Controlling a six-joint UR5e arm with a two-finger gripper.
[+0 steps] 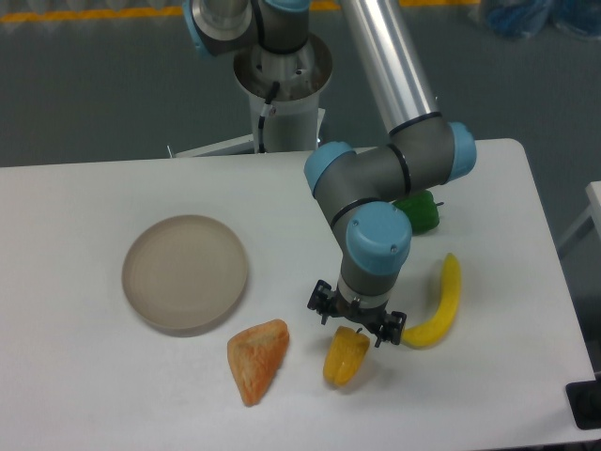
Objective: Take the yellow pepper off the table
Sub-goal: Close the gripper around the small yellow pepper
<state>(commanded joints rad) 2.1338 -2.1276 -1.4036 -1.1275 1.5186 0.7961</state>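
A: Gripper [357,329] sits right over the top of the yellow pepper [346,357], fingers pointing down, one either side of the stem end. Jaws look spread, not clamped on anything yet. Pepper sits on the table [75,376], near edge, a bit right of centre.

B: Contact?

A: Fingertips show either side of the pepper's stem end in this view. Can't tell if they touch or just hover above it. Calling it the approach-to-grasp step, pick not done.

B: Neighbours?

A: Orange wedge-shaped food piece [257,358] just left of the pepper, small gap between them. Banana [439,305] to the right, its near end close to the right finger. Green pepper [418,211] farther back, half hidden behind the arm. Round beige plate [185,272] off to the left, well apart.

B: How to do it well?

A: My guess: go lower so the pads straddle the widest lobes, not the stem. Skin looks glossy and rounded, so a high pinch could squirt it out sideways. Keep centred over the body. The pepper lies tilted, so line the jaws across its narrow side.

B: Risks?

A: Right finger clipping the banana tip on the way down. Pepper rolling toward the orange wedge if only one pad lands first. Close gently, then lift straight up.
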